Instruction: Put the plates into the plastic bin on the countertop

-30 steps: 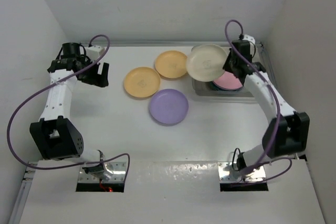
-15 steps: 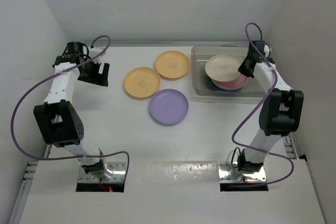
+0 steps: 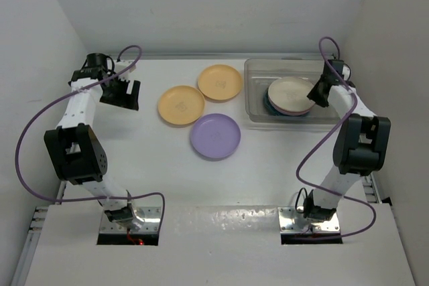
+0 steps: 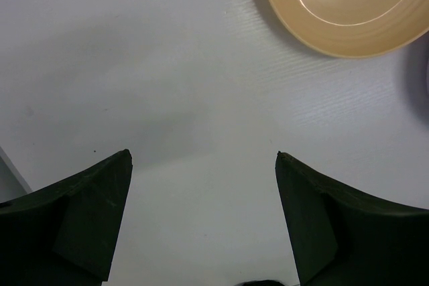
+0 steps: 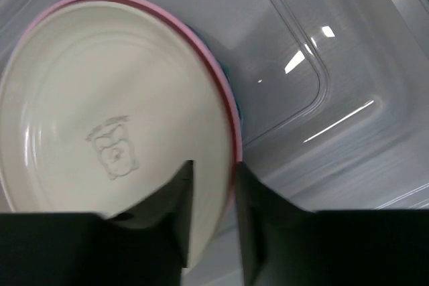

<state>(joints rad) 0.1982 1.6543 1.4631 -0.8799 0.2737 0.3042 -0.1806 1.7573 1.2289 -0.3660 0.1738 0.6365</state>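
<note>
As my right gripper [image 5: 213, 172] clamps the cream plate [image 5: 100, 118] on the pink plate [image 5: 232, 122], the plastic bin [image 3: 249, 92] hems it in. My left gripper [image 4: 204, 159] gapes

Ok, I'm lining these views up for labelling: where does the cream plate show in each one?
Top external: the cream plate is at upper right, on top of the stack inside the plastic bin.
Left wrist: not in it.
Right wrist: it fills the left half of the picture.
Shared landmark: the plastic bin, whose clear floor shows beside the plate in both views.
</note>
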